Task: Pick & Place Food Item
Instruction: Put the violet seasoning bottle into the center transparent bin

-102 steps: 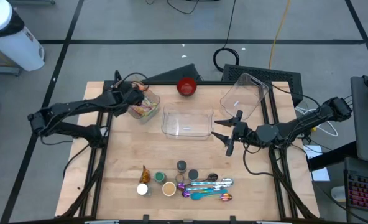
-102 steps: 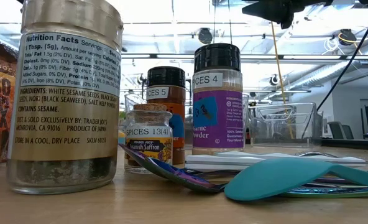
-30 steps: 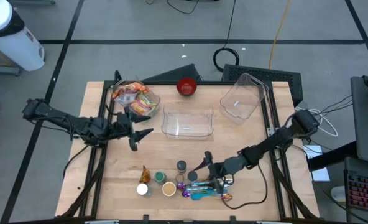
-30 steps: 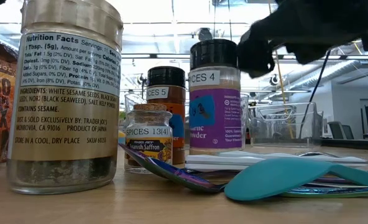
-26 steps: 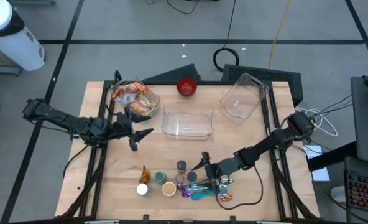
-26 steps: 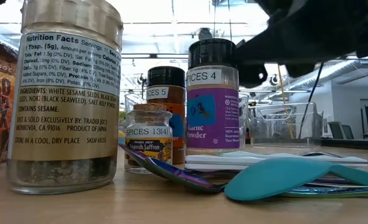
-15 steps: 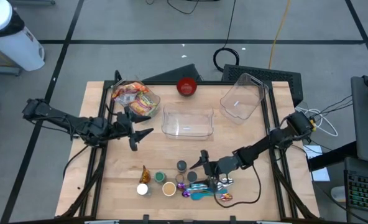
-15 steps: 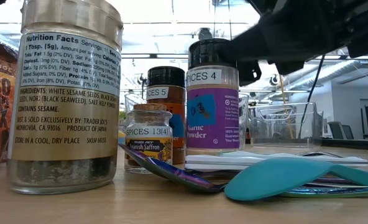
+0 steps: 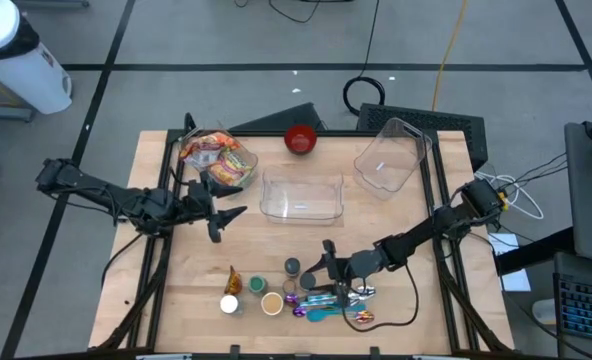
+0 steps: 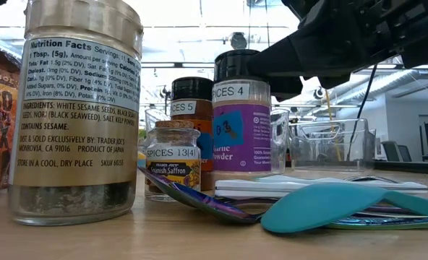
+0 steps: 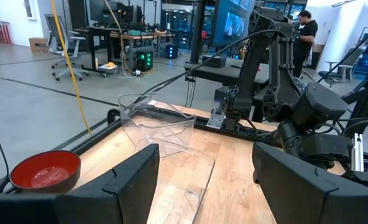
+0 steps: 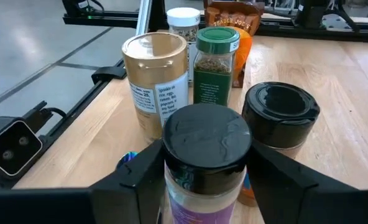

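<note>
A garlic powder jar (image 12: 206,143) with a black lid, a purple label and the tag SPICES 4 (image 10: 241,123) stands among several spice jars near the table's front edge. My right gripper (image 9: 328,272) is shut on it, reaching in from the table's right. My left gripper (image 9: 221,213) is open and empty over the table's left half, near a bin of snack packets (image 9: 219,160). In the left wrist view (image 11: 202,186) its fingers stand wide apart. My right gripper pinches the garlic powder jar between its two fingers at the black lid's sides (image 12: 171,155). The fingers (image 10: 283,68) come about level from the table's right. The jar stays nearly upright, leaning a little. I cannot tell whether its base is off the table.
Other spice jars (image 12: 156,81) (image 12: 216,62) (image 12: 280,115) crowd close around the held one. Coloured spoons (image 9: 336,300) lie at the front, right of the jars. Two clear containers (image 9: 301,195) (image 9: 386,155) and a red bowl (image 9: 299,138) are at the back.
My right gripper has moved down and toward the table's front, up to the garlic powder jar's lid. The jar has shifted slightly toward the table's left and leans a little. My left arm has risen and moved away from the bin.
</note>
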Available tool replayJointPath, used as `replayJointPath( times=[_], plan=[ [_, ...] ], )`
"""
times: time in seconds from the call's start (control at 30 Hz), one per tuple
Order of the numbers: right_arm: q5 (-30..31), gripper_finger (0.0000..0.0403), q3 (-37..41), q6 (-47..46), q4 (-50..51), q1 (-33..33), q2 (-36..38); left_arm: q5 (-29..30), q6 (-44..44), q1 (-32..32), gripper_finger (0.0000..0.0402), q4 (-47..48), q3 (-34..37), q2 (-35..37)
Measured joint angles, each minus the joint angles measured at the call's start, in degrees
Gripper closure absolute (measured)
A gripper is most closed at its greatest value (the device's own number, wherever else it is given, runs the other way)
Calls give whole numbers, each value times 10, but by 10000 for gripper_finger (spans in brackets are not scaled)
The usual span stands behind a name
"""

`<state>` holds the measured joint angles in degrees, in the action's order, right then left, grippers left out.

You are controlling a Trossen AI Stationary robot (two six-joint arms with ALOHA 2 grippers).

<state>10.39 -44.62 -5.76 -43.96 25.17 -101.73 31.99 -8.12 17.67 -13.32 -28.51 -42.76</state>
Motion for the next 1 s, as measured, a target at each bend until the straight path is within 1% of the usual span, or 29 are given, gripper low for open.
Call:
replayJointPath(
  times=[0.3,0.4,0.47,0.8,1.0],
  plan=[
    [0,217,0,4,-5,0,1,0,0,0,135,3,0,0],
    [0,213,1,4,6,0,20,0,0,0,135,3,0,0],
    [0,214,1,3,17,0,40,0,0,0,135,3,0,0],
    [0,214,1,4,142,0,173,0,0,0,135,3,0,0],
    [2,217,1,5,194,0,228,0,0,0,135,3,0,0]
  ],
)
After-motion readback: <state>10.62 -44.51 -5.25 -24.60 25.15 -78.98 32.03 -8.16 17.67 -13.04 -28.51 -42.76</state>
